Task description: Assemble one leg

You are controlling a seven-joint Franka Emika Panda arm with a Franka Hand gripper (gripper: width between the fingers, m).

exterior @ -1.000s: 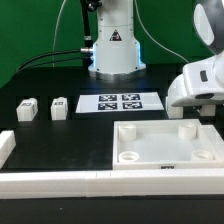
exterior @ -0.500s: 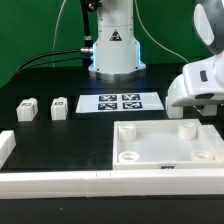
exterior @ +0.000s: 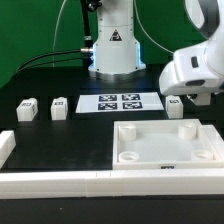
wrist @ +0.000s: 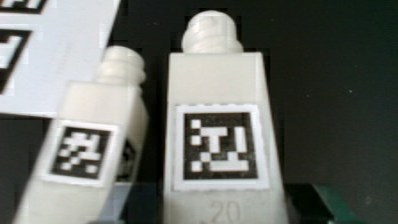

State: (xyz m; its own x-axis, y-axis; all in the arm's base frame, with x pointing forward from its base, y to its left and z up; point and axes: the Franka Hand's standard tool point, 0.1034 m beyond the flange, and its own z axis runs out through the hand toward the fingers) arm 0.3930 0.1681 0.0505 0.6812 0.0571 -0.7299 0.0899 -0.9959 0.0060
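In the wrist view two legs show side by side, one held above the black table and one on it, each a white block with a peg end and a marker tag. The nearer leg (wrist: 222, 120) lies between my gripper's (wrist: 235, 208) dark fingertips (wrist: 352, 205), with the jaws closed on it. The second leg (wrist: 98, 140) lies beside it. In the exterior view my gripper (exterior: 176, 101) hangs at the right of the marker board (exterior: 120, 102) and hides most of the nearer leg. Two more legs (exterior: 27, 108) (exterior: 59, 107) stand at the exterior view's left.
A large flat white panel (exterior: 150, 150) with round corner holes lies in front of the gripper. Long white border bars (exterior: 60, 182) run along the front. The robot base (exterior: 112, 45) stands at the back. A corner of the marker board (wrist: 45, 50) shows in the wrist view.
The hand has moved up and toward the exterior view's left, from beside the panel's far right corner to the right end of the marker board. The parts on the table have not moved.
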